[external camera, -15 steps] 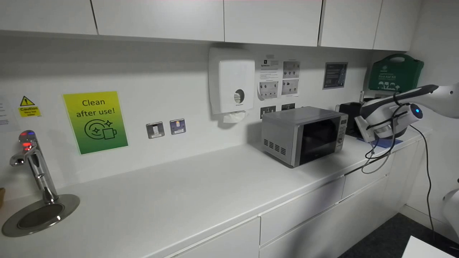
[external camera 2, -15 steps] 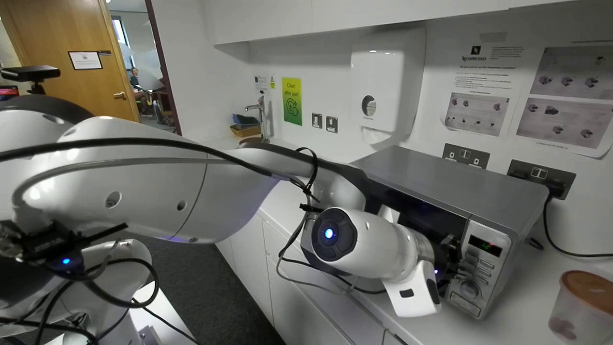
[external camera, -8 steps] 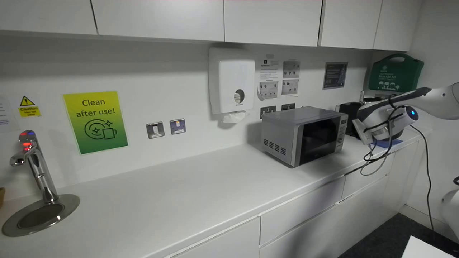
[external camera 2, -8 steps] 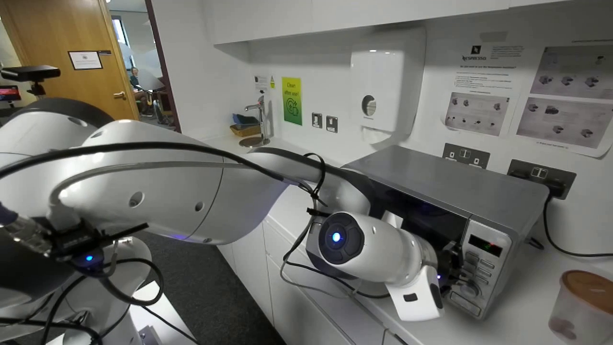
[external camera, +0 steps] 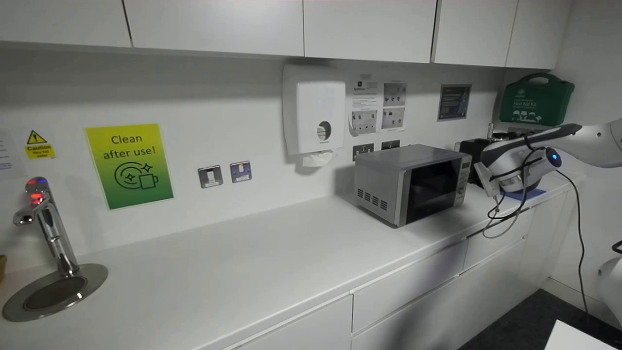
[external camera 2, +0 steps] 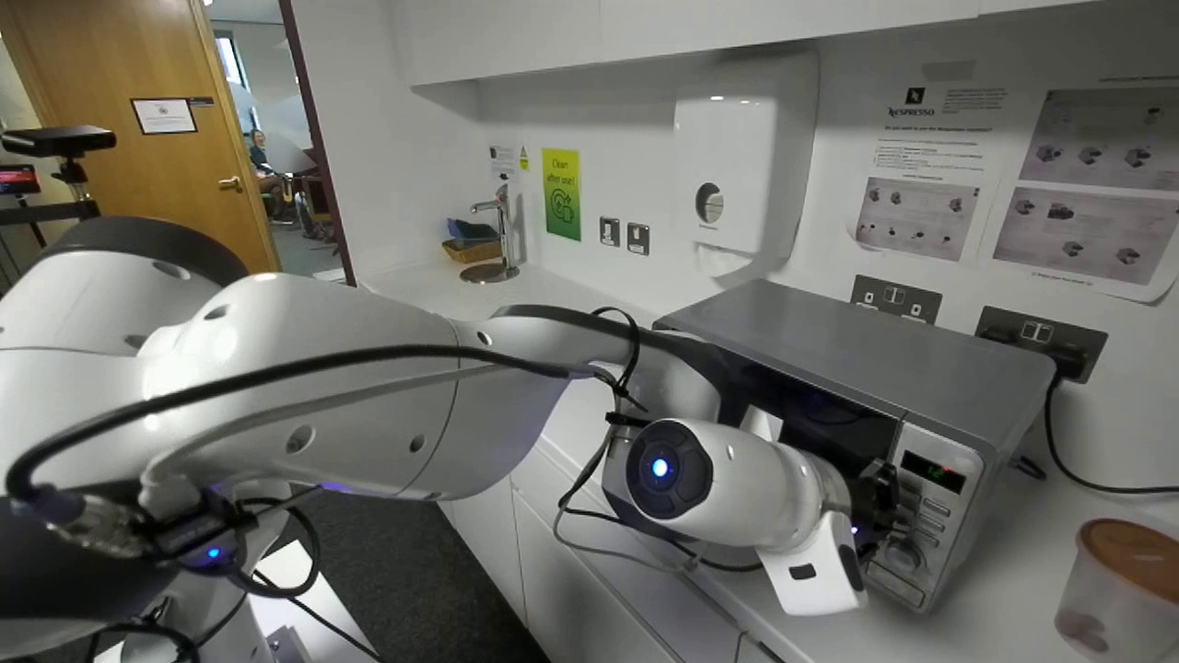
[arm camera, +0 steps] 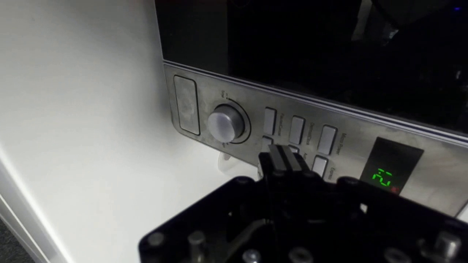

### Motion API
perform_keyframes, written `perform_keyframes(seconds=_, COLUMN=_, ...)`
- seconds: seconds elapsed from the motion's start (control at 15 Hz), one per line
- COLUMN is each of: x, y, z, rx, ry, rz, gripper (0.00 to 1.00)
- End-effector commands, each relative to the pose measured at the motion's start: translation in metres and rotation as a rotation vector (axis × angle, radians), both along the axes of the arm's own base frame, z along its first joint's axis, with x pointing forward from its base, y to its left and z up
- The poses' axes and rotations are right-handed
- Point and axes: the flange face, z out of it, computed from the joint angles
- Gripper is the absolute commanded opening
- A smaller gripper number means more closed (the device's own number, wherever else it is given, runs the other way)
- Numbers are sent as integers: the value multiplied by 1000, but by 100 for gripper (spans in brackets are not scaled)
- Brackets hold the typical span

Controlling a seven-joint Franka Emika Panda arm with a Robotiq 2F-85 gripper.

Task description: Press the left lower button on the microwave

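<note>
The silver-grey microwave [external camera: 384, 180] stands on the counter; its grey top [external camera 2: 866, 341] shows beside my arm. In the wrist view its control panel [arm camera: 252, 91] lies sideways, with the door above, the knob [arm camera: 225, 123] left and the lit green display [arm camera: 391, 168] right. The lower left button [arm camera: 270, 121] is next to the knob, in the row nearest the door, and is uncovered. My gripper [arm camera: 283, 157] is shut and empty. Its tips are in front of the other button row, partly covering it; contact cannot be told. In an exterior view the gripper [external camera 2: 886, 516] is at the panel.
A clear tub with an orange lid [external camera 2: 1135, 552] stands right of the microwave. A white dispenser [external camera 2: 741, 157] hangs on the wall behind. Cables [external camera 2: 589, 539] loop below the arm. The counter's front edge [external camera: 408, 260] runs under the arm.
The arm has moved slightly down and toward the microwave. In the exterior views the gripper has shifted a little and is still at the panel. The microwave has not moved.
</note>
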Motion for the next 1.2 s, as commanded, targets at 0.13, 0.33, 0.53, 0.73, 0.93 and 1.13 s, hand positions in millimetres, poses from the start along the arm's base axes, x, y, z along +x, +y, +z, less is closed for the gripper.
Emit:
perform_keyframes(seconds=0.13, x=10, y=-6, z=-11, rx=-20, ry=-65, rz=-4, gripper=0)
perform_keyframes(seconds=0.33, x=12, y=-3, z=-19, rx=-20, ry=-71, rz=8, gripper=0)
perform_keyframes(seconds=0.53, x=16, y=-2, z=-23, rx=-17, ry=-80, rz=17, gripper=0)
perform_keyframes(seconds=0.73, x=19, y=-1, z=-23, rx=-9, ry=-90, rz=21, gripper=0)
perform_keyframes(seconds=0.93, x=21, y=-2, z=-18, rx=-13, ry=-102, rz=24, gripper=0)
perform_keyframes(seconds=1.13, x=23, y=-6, z=-13, rx=-18, ry=-109, rz=19, gripper=0)
